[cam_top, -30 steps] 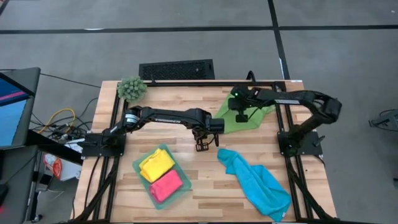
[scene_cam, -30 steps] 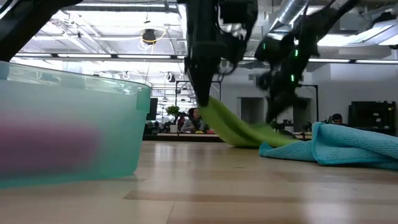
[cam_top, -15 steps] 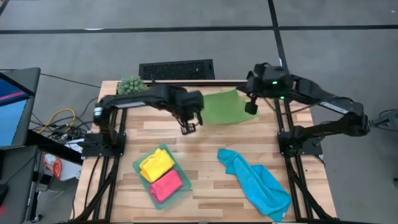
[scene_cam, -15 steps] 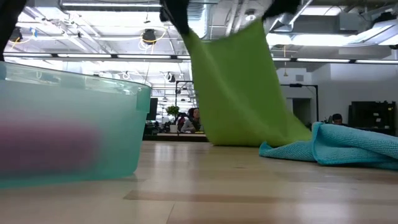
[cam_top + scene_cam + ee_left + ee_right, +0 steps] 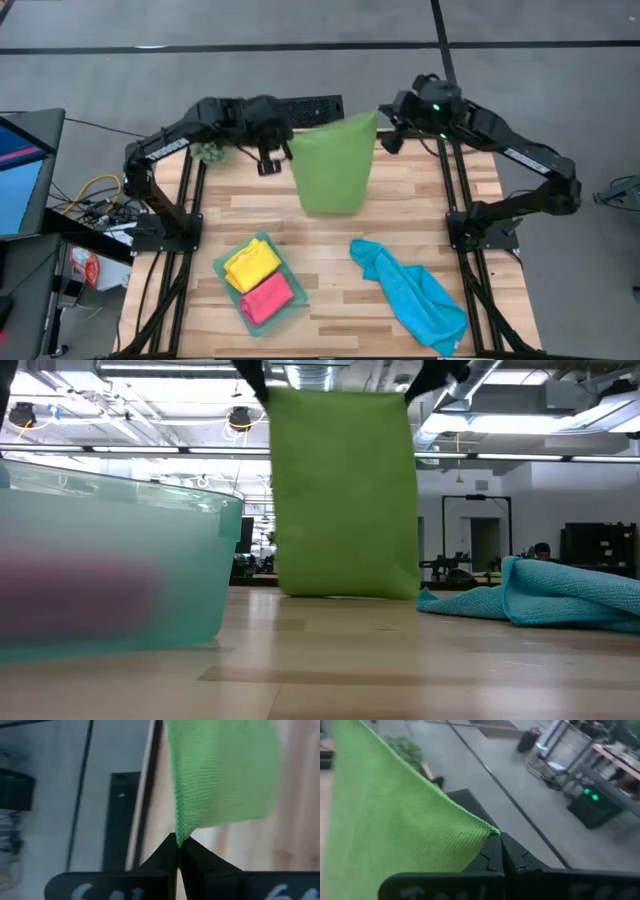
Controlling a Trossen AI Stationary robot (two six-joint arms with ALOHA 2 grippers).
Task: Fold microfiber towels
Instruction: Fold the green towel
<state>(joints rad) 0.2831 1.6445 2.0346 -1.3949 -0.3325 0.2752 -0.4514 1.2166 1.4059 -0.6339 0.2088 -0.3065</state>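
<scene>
Jaws of both grippers clamped on green towel above wooden table

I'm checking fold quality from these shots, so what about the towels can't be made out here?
- Green towel: in the low view its bottom edge meets the table line, so touching or clear cannot be told.
- Left hand and right hand: the low view's top edge cuts them off.
- Pink towel: only a blur through the tray wall.
- Blue towel: the right edge cuts it off.
</scene>
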